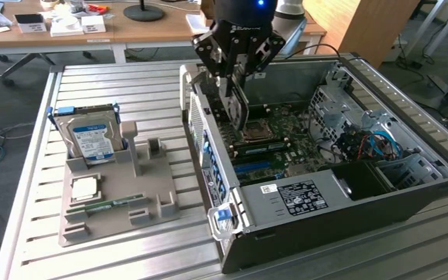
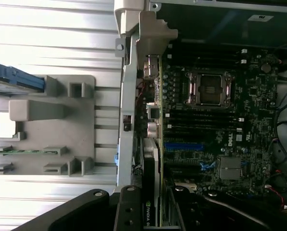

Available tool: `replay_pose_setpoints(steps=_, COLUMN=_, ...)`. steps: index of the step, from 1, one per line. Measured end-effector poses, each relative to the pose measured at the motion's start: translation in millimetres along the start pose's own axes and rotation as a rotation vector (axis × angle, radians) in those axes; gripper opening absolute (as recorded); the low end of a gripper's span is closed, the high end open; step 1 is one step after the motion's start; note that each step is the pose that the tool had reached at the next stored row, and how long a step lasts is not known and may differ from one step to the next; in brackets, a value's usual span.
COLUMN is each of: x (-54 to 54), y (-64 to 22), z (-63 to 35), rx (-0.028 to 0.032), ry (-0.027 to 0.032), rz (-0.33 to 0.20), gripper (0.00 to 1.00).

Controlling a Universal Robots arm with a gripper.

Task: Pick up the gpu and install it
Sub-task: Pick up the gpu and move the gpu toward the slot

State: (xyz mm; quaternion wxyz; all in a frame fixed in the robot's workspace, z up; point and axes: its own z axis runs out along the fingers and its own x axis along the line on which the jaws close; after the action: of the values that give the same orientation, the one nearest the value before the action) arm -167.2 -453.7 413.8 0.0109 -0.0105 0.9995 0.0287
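The gpu (image 1: 240, 114), a thin dark card, hangs edge-down inside the open computer case (image 1: 325, 233), with my gripper (image 1: 235, 81) shut on its upper edge. Its lower edge is well above the motherboard (image 1: 282, 137), near the case's rear wall, left of the empty processor socket (image 1: 254, 135). In the wrist view the gpu (image 2: 150, 154) runs edge-on along the motherboard (image 2: 215, 139), its silvery bracket (image 2: 153, 33) by the rear slot openings. My gripper (image 2: 153, 214) clamps the card between its black fingers (image 2: 129, 211). The card does not touch its slot.
On the slatted metal table, a grey parts holder (image 1: 154, 198) stands to the exterior view's left of the case. It holds a silver hard drive (image 1: 91, 137), a processor chip (image 1: 84, 188) and a green memory stick (image 1: 111, 204). A cluttered wooden desk (image 1: 130, 29) is behind.
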Motion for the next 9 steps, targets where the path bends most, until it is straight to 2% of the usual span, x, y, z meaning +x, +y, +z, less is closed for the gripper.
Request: replay_pose_setpoints(steps=9, x=-26.4, y=0.2, z=0.6, rx=0.0, ry=0.0, rz=0.0, gripper=0.27)
